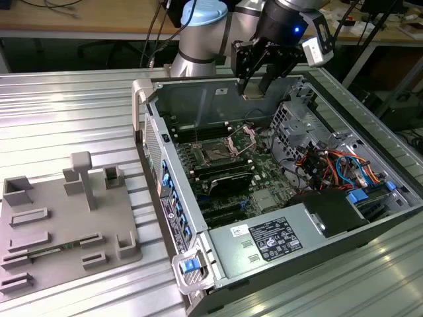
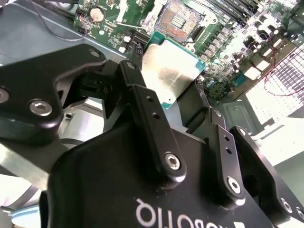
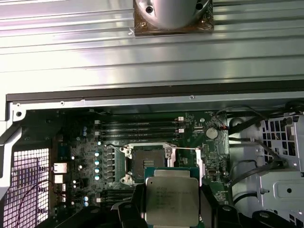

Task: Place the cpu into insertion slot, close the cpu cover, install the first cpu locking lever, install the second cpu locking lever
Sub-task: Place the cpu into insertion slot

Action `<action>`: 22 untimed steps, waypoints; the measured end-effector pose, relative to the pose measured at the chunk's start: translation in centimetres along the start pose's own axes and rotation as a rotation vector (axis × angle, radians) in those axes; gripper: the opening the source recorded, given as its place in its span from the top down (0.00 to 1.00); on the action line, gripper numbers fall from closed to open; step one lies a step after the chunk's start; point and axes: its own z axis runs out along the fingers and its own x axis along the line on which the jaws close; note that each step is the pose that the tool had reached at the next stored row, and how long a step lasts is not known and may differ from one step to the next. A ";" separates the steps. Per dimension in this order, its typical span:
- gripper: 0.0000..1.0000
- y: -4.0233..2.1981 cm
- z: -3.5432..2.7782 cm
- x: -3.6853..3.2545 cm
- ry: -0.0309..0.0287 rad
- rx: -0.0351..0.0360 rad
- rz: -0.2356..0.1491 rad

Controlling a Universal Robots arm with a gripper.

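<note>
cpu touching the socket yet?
Apart. In the exterior view the pincer hangs at the case rim, well above the socket; the first wrist view shows the cpu clamped and the socket bare.

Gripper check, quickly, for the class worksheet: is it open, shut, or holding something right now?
Gripper: shut on the cpu, which it holds clear of the empty socket.

In the first wrist view the cpu runs off the picture's edge and hides part of the open socket behind it. In the exterior view, what sits between the fingers of the tool is too small to make out, and the arm is cut off by the frame.
</note>
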 end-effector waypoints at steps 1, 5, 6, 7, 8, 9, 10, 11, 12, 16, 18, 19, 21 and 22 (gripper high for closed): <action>0.45 0.00 0.01 0.02 -0.0010 -0.0002 0.011; 0.45 -0.01 0.06 0.08 -0.0045 -0.0010 0.050; 0.45 -0.01 0.06 0.08 -0.0045 -0.0010 0.050; 0.45 -0.01 0.06 0.08 -0.0045 -0.0010 0.050; 0.45 -0.01 0.06 0.08 -0.0045 -0.0010 0.050; 0.45 -0.01 0.06 0.08 -0.0045 -0.0010 0.050; 0.45 -0.01 0.06 0.08 -0.0045 -0.0010 0.050; 0.45 -0.01 0.06 0.08 -0.0045 -0.0010 0.050; 0.45 -0.01 0.06 0.08 -0.0045 -0.0010 0.050; 0.45 -0.01 0.06 0.08 -0.0048 -0.0011 0.053; 0.45 -0.01 0.06 0.08 -0.0053 -0.0012 0.059; 0.45 -0.01 0.07 0.09 -0.0058 -0.0013 0.064; 0.45 -0.01 0.07 0.09 -0.0071 -0.0016 0.078; 0.45 -0.01 0.07 0.09 -0.0084 -0.0018 0.093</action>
